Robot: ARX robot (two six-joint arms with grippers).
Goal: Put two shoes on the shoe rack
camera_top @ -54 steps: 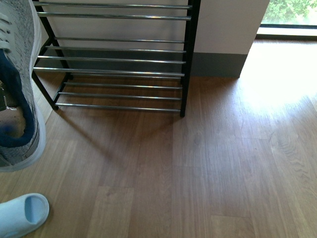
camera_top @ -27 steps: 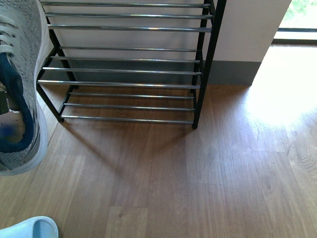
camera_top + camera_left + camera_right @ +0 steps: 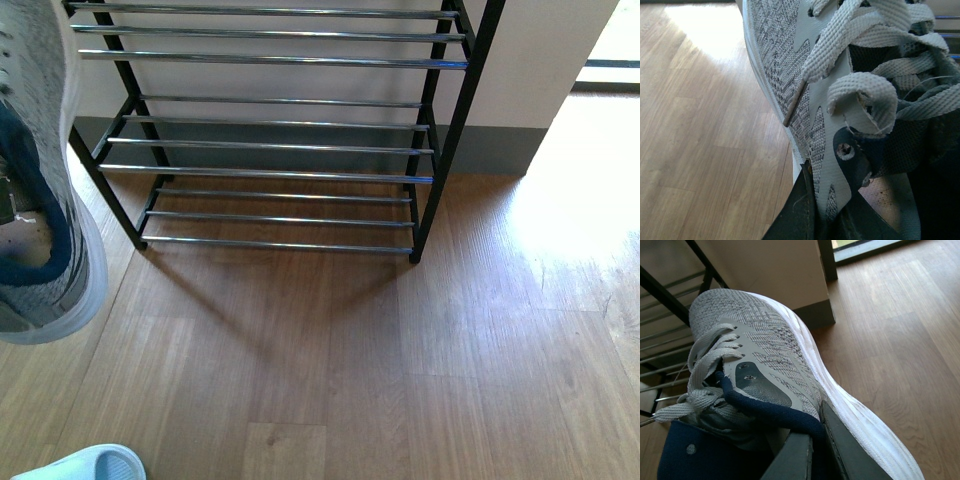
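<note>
Holding two items, neither on the shoe rack (image 3: 270, 174): first grey sneaker (image 3: 45, 200), side wall clamped in the left gripper (image 3: 827, 212), hangs above the wooden floor (image 3: 400, 380) at the rack's left side; second grey sneaker (image 3: 775, 355), navy collar clamped in the right gripper (image 3: 815, 440), well short of the rack. One rack, three tiers showing; one pale blue sandal (image 3: 85, 468) on the floor.
</note>
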